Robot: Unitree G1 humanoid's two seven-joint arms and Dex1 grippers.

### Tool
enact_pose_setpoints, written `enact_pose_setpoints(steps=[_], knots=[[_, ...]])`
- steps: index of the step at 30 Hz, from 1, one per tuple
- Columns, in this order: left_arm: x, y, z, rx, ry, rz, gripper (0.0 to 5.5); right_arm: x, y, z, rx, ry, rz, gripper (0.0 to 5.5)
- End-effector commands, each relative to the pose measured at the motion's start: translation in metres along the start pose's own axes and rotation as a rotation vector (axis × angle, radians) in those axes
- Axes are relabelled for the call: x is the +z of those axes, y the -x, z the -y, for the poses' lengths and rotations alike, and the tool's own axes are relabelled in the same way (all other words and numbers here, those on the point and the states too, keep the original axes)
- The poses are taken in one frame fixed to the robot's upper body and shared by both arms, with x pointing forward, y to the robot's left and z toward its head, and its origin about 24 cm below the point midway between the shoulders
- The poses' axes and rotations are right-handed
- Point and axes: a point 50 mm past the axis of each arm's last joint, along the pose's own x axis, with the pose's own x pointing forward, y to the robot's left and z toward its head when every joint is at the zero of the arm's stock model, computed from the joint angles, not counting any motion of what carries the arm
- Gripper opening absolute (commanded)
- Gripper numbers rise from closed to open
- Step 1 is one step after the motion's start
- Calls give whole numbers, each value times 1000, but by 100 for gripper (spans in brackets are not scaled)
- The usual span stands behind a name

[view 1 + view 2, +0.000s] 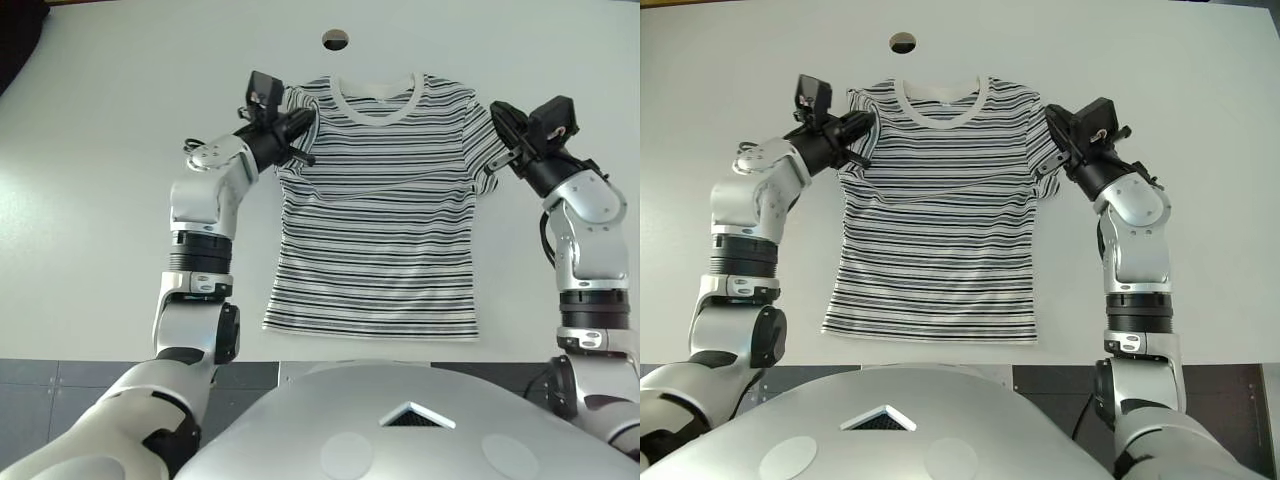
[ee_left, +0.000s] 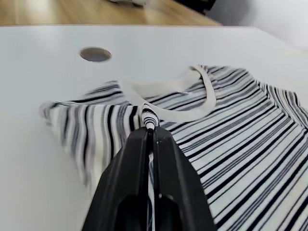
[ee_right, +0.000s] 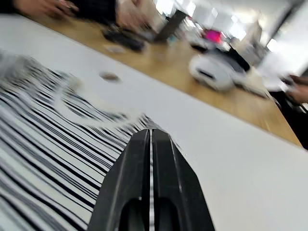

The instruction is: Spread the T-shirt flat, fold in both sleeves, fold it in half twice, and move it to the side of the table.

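Note:
A black-and-white striped T-shirt (image 1: 385, 230) lies spread on the white table (image 1: 100, 150), its neck at the far side and its hem toward me. My left gripper (image 1: 305, 125) is at the shirt's left shoulder, shut on a pinch of the left sleeve (image 2: 96, 130), which is drawn in over the body. My right gripper (image 1: 500, 118) is at the right shoulder edge with its fingers shut, empty above the right sleeve (image 1: 489, 170), which lies flat just below it. In the right wrist view the shut fingers (image 3: 150, 139) point over the striped cloth (image 3: 43, 144).
A small round hole (image 1: 336, 39) is in the table just beyond the collar. Bare table surface stretches wide to the left of the shirt and narrower to its right. The table's front edge (image 1: 120, 360) runs just below the hem.

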Motion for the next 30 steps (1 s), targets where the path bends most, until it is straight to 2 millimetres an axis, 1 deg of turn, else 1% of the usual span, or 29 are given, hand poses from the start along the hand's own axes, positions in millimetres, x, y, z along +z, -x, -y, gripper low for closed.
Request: enact_pose_setpoints(steps=[1,5,6,11,12,13,18,21,26,28,30], knots=[[-4,-13,5,26,-8,-38,34,-13,-3,22,-125,-74,-108,29],[-7,-17,6,61,-46,-42,88,-25,-5,31,-175,-152,-196,89],[-8,-17,6,66,-52,-42,108,-27,-6,31,-174,-159,-214,113],[-16,-18,8,59,-89,-96,200,-34,-12,24,-123,-203,-280,219],[-16,-18,8,59,-96,-101,207,-34,-12,24,-112,-207,-291,221],[-16,-18,8,58,-102,-103,232,-35,-13,23,-104,-213,-299,221],[-15,-16,15,11,-176,-92,232,-44,-16,22,-65,-262,-377,221],[-8,-11,16,7,-196,-51,232,-48,-17,22,-49,-278,-413,221],[16,1,21,-3,-233,117,235,-52,-17,18,-15,-285,-436,123],[32,10,22,4,-245,229,235,-53,-18,18,-10,-287,-438,68],[41,18,22,19,-258,301,235,-53,-18,18,-11,-286,-437,28]])
